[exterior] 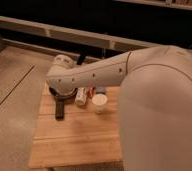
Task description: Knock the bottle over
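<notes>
We see a light wooden table made of planks, which stands on a pale speckled floor. A thin dark seam runs diagonally over the floor at the left of the table. Behind, the wall is very dark, and a long pale rail crosses it from left to right. The light is warm and rather dim.

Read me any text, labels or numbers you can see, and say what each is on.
No text can be read.
On the bottle: any label is too blurred to read.
On the white cup and the black bar: no marking visible.
The gripper is hidden behind the arm, by the bottle.
</notes>
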`<state>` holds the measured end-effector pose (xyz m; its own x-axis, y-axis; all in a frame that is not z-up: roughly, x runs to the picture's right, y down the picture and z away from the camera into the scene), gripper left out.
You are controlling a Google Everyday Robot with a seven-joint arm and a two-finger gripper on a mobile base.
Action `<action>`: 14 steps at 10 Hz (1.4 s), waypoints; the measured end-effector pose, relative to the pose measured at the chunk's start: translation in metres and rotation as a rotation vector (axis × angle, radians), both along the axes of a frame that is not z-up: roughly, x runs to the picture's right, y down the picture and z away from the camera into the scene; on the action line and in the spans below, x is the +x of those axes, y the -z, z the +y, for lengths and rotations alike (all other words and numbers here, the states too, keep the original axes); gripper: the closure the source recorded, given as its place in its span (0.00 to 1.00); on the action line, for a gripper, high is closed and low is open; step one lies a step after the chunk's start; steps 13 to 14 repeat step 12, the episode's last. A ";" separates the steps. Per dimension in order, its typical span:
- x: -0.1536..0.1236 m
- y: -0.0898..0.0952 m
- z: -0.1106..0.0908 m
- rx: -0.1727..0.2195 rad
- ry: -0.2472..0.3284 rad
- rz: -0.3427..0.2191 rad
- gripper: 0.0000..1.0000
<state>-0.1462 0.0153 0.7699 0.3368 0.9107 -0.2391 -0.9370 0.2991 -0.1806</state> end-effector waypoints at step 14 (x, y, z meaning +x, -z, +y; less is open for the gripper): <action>0.000 0.000 0.001 -0.001 -0.001 -0.001 0.20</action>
